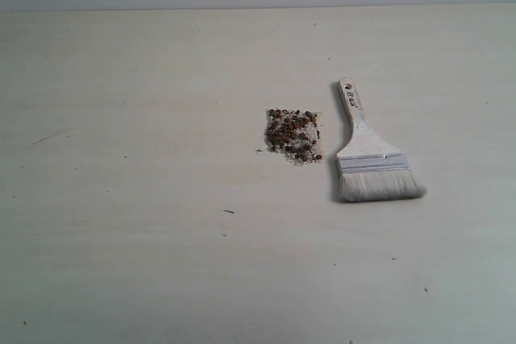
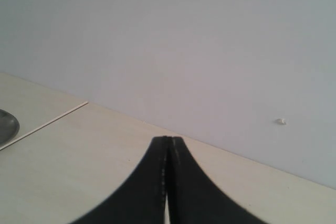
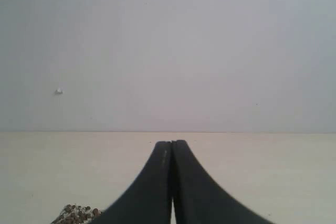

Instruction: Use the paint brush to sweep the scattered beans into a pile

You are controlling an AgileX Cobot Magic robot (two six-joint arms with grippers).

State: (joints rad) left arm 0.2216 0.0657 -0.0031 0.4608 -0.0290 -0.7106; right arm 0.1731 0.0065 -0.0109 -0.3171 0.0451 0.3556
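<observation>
The beans (image 1: 293,134) lie in one compact pile of dark reddish-brown grains mixed with whitish ones, near the middle of the table. Just to its right lies the paint brush (image 1: 367,153), flat on the table, pale bristles toward the front and wooden handle pointing back. No arm shows in the exterior view. In the left wrist view my left gripper (image 2: 168,139) is shut with nothing between its black fingers. My right gripper (image 3: 171,142) is shut and empty too; an edge of the beans (image 3: 76,214) shows beside it low in the right wrist view.
The pale table (image 1: 161,263) runs to a plain grey wall. A dark round object (image 2: 6,127) sits at the edge of the left wrist view beside a thin seam line (image 2: 47,124). A few dark specks mark the tabletop.
</observation>
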